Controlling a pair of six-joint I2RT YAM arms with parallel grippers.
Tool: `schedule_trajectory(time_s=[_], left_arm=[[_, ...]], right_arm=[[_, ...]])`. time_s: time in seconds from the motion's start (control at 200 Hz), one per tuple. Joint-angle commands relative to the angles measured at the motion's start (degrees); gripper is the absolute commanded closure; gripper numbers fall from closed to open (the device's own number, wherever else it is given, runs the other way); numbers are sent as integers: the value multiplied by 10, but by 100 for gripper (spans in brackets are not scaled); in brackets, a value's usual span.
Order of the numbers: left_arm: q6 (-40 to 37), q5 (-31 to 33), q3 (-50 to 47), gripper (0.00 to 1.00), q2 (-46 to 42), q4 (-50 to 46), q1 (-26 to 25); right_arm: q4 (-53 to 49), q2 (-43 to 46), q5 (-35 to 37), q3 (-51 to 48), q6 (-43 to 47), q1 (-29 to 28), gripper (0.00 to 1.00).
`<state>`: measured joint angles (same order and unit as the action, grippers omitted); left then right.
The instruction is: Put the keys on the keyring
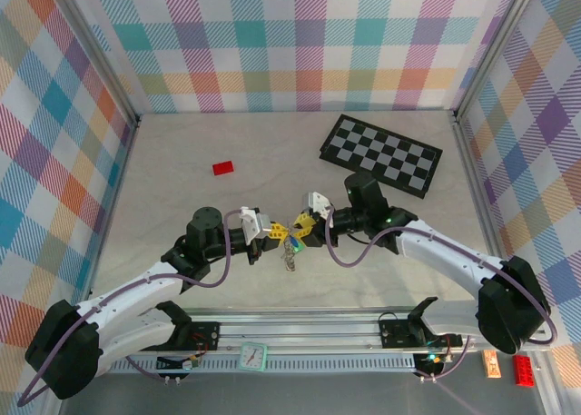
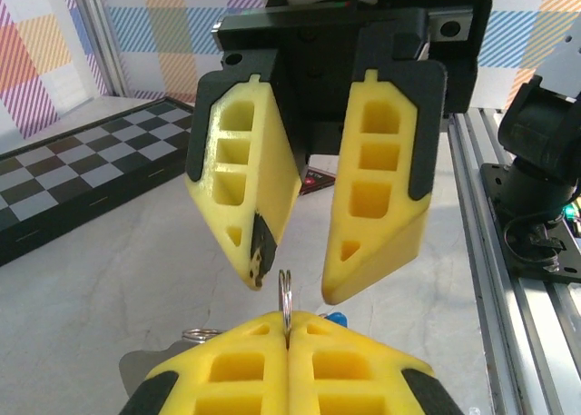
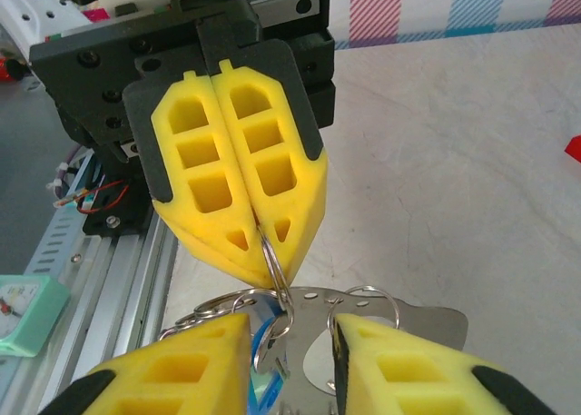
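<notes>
My left gripper [image 1: 275,234] [image 2: 287,329] is shut on the keyring [image 2: 285,292], a thin silvery split ring that stands edge-on out of its yellow fingertips. In the right wrist view the keyring [image 3: 275,268] hangs from those shut fingers with smaller rings, a blue-headed key [image 3: 269,379] and a flat silver plate [image 3: 399,329] linked below it. My right gripper [image 1: 300,226] [image 3: 290,329] faces the left one tip to tip, open, its fingers either side of the hanging bunch. The keys [image 1: 290,249] dangle between both grippers above the table. A bit of the blue key [image 2: 336,319] peeks out beside the left fingers.
A black-and-grey checkerboard [image 1: 381,153] lies at the back right. A flat red block [image 1: 222,167] sits at the back left. The metal rail [image 1: 318,329] runs along the near edge with a small teal clock [image 1: 253,356] on it. Plaid walls close in three sides.
</notes>
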<state>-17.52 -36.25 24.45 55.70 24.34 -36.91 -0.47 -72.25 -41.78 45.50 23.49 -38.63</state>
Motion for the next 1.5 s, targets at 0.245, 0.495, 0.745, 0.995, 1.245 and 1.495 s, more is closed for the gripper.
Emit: schedule_trajectory(time_s=[0.245,0.495,0.745,0.995,1.245,1.495], left_arm=[[-1,-22,-1,100,6,42,-4],[4,-29,-3,100,9,53,-4],[-3,-1,-1,84,-5,23,-4],[-55,23,38,80,-16,-98,-4],[-60,19,49,81,-12,-106,-4],[-59,6,57,84,-3,-107,-4]], right_arm=[[30,-12,-54,21,26,-6,79],[47,-26,-52,27,21,-13,86],[1,-26,-30,49,51,-15,100],[-153,-28,30,107,127,-26,100],[-249,-45,69,160,177,-44,100],[-279,-65,99,189,203,-66,100]])
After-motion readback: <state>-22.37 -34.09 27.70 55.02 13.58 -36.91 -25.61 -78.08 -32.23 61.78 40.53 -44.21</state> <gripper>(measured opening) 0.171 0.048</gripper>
